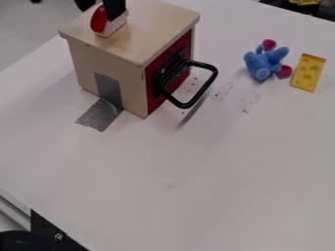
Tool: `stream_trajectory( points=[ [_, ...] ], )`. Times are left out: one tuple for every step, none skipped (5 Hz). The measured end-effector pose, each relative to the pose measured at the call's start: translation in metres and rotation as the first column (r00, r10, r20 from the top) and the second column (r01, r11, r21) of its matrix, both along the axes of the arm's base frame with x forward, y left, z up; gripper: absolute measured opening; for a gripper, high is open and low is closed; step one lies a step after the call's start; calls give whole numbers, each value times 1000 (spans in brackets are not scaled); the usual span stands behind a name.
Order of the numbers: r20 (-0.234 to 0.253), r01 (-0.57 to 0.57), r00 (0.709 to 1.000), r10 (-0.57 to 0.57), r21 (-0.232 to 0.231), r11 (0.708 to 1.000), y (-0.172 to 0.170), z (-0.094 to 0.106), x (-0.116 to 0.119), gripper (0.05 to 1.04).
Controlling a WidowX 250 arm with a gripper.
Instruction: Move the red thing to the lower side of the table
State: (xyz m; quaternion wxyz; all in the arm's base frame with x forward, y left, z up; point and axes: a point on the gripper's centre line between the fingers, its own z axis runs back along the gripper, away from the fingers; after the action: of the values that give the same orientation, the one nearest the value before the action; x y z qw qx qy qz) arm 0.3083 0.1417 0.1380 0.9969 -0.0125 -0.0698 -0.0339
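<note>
At the upper left, the black gripper (114, 9) comes in from the top edge, over the top of a wooden box. The red thing (98, 20), red on its left and whitish on its right, is right under it at the box's top. The gripper's dark lower part overlaps the thing's upper right, and whether it holds the thing is not clear. The white table (196, 171) stretches below and to the right of the box.
The wooden box (111, 59) has a red door with a black handle (210, 81) jutting right. Silver tape (100, 115) runs from its base onto the table. A blue plush toy (262, 63) and a yellow cheese piece (307, 72) lie at the upper right.
</note>
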Motion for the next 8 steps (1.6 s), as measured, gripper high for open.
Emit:
stream_trajectory(
  points=[
    [-18,-10,1000,10,4,1000,-6,-17,6,995],
    [-50,-19,999,21,44,999,-7,-31,13,967],
    [-42,-44,998,47,81,996,-1,-31,17,693],
    [-53,-57,997,63,105,993,2,-31,15,565],
    [-69,-64,995,71,96,993,-3,-22,5,565],
    [-11,-82,996,83,87,993,-16,14,-27,565],
    [0,-78,997,78,48,996,-29,24,-74,565],
    [9,-75,997,75,11,997,-39,16,-125,564]
  ],
)
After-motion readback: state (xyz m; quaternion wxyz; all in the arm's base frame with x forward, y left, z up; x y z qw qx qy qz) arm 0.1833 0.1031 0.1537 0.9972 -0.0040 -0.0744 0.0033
